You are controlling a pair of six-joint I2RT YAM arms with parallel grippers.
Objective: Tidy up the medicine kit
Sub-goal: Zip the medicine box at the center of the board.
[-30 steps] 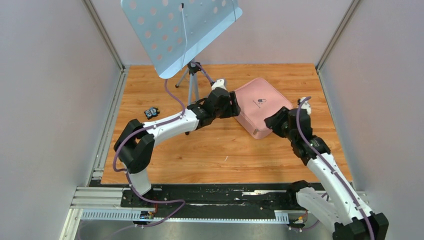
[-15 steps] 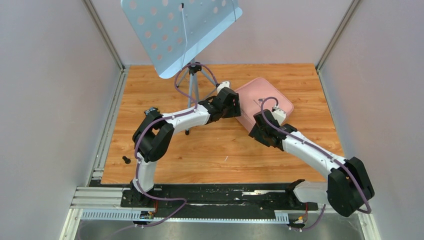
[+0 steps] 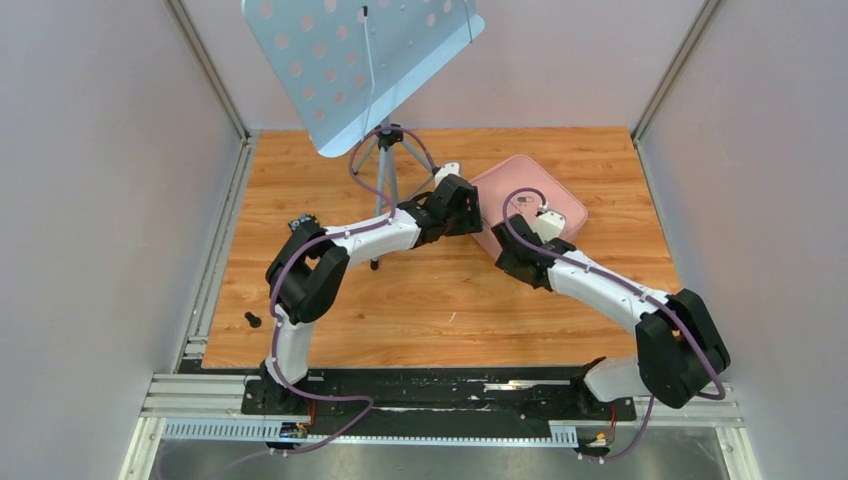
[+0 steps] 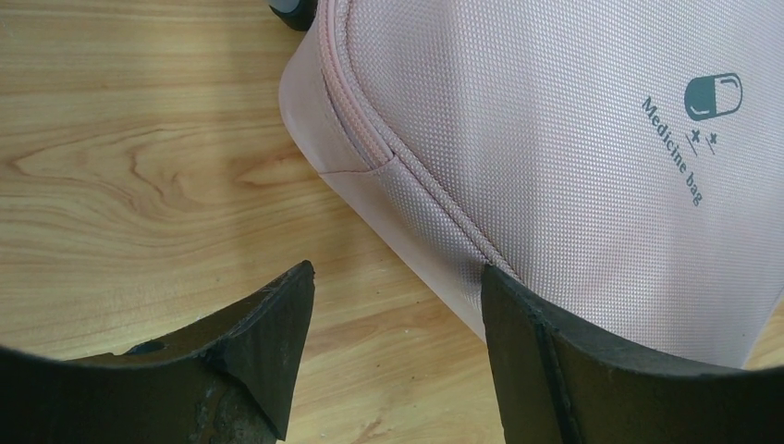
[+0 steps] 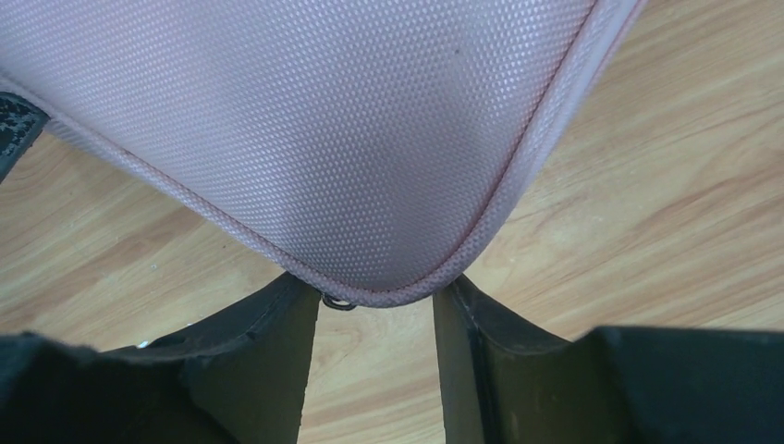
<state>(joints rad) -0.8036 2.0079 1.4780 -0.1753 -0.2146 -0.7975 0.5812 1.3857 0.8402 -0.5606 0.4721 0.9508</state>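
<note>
The pink medicine kit [image 3: 535, 190] lies shut on the wooden table at the back right, its pill logo up [image 4: 712, 96]. My left gripper [image 3: 472, 213] is open at the kit's left edge. In the left wrist view [image 4: 396, 282] the right fingertip [image 4: 518, 314] overlaps the kit's zip seam [image 4: 434, 190] and the left fingertip is over bare wood. My right gripper [image 3: 512, 258] is open at the kit's near corner. In the right wrist view [image 5: 376, 301] that rounded corner [image 5: 388, 185] sits just above both fingertips, with a small metal ring [image 5: 339, 302] by the left fingertip.
A pale blue perforated music stand [image 3: 360, 60] on a tripod [image 3: 385, 170] stands at the back, left of the kit. A small black item [image 3: 303, 222] lies behind my left arm and a black knob [image 3: 252, 320] near the left edge. Grey walls close both sides.
My right arm has lowered its gripper to the kit's near corner. My left arm's elbow has moved right and forward; its gripper stays at the kit's left edge.
</note>
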